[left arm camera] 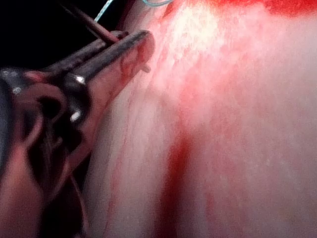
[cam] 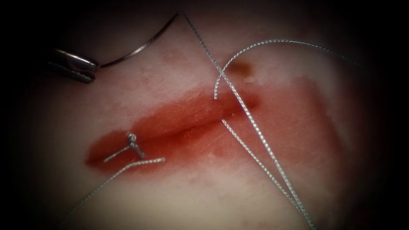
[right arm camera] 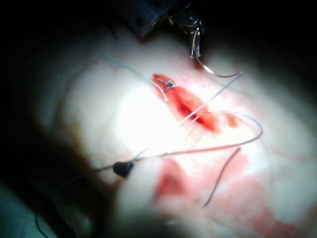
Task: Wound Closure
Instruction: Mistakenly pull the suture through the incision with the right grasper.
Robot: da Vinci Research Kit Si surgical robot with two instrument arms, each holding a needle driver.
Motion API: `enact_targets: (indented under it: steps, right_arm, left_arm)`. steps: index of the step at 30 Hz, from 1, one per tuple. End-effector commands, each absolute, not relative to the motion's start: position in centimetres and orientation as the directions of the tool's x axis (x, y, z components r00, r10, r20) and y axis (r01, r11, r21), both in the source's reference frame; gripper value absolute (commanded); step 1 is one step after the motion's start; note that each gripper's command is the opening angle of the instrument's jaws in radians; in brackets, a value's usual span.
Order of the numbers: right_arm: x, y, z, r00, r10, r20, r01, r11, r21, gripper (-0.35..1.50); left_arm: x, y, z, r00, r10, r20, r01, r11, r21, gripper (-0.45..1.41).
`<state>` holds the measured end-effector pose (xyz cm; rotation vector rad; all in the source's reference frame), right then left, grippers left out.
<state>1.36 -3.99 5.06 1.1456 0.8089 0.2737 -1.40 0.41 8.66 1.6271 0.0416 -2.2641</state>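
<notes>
Left gripper (cam: 87, 70): upper left of the endoscope frame, clenched on one end of the curved needle (cam: 140, 49); the same clamped hold shows in the left wrist view (left arm camera: 133, 42). Needle: dark arc rising from the gripper toward the top centre of the frame, wholly clear of the tissue (cam: 64, 127), well above and left of the cut (cam: 187, 123). Thread (cam: 247, 115): leaves the needle's far end at top centre and runs diagonally down to the lower right edge, crossing over the right end of the cut; a second strand emerges at the cut's lower lip and runs beside it to the same corner; a further strand enters the upper lip near the right end and arcs up and off toward the upper right. Knot (cam: 133, 142): on the left part of the cut, lower left of centre, with short cut ends (cam: 147, 162) lying just below it and a separate loose strand trailing to the bottom left. Red fluid (cam: 170, 127): covers the cut and spreads over the tissue to the right. Right gripper: cannot tell its state.
</notes>
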Motion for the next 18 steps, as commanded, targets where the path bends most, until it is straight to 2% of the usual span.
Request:
enact_targets:
  steps: [1, 18]
  right_arm:
    - [1.46, -3.91, 5.05, 0.69, 0.582, -0.429, 0.197, 0.419, 0.886, -0.35]
    - [1.33, -3.9, 4.94, 0.706, 0.608, -0.362, 0.128, 0.393, 0.911, -0.35]
  left_arm:
    - [-1.41, 0.54, 8.63, -0.28, -0.27, -0.921, 0.297, -0.937, 0.184, -0.45]
    - [-1.19, 0.64, 8.67, -0.348, -0.283, -0.894, 0.257, -0.945, 0.2, -0.45]
